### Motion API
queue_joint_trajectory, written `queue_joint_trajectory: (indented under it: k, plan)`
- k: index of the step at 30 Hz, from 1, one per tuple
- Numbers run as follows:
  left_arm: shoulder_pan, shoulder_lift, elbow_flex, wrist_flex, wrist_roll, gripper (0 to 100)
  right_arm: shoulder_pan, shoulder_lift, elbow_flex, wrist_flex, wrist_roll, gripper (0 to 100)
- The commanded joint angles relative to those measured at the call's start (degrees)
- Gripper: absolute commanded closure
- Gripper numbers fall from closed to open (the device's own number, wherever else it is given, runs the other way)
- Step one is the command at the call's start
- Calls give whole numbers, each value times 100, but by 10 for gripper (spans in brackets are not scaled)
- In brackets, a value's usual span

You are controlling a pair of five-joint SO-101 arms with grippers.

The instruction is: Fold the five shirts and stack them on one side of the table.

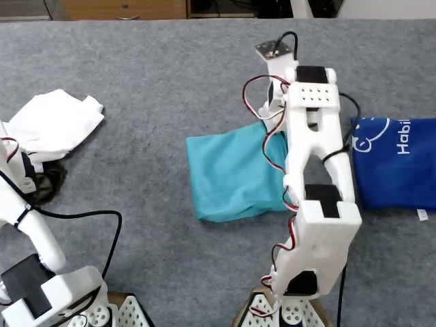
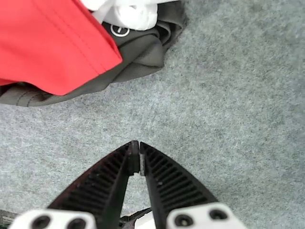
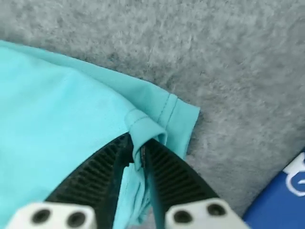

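Currently the right gripper [image 3: 139,160] is clamping its fingers [image 3: 169,179] on the teal shirt [image 1: 228,174] lying on the desk [image 1: 136,88]; the left gripper [image 2: 138,160] is hovering, pressed together, empty. Pulling low and straight is looking wisest.

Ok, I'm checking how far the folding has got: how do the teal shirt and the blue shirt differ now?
The teal shirt lies near the table's middle; the blue shirt lies at its right side. The right gripper is shut on the teal shirt's hemmed corner; no gripper holds the blue shirt. The teal shirt is plain; the blue shirt bears white print. Both lie folded flat on the grey table.
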Motion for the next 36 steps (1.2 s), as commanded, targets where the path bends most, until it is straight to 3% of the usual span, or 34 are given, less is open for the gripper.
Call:
queue_joint_trajectory:
  k: [1, 11, 18, 23, 30, 36]
  plan:
    - [70, -171, -185, -44, -9, 981, 215, -330, -330, -132, 484, 997]
    - [70, -171, -185, -35, -18, 981, 479, -198, -382, -536, 870, 995]
    - [70, -171, -185, -35, -35, 981, 330, -268, -673, 35, 826, 803]
    - [70, -171, -185, -26, -44, 981, 101, -295, -1033, 686, 870, 848]
    - [70, -171, 70, -62, -44, 981, -277, -303, -1613, 1987, 818, 998]
    - [70, -171, 62, -70, -44, 981, -391, -1130, -356, 1969, 571, 996]
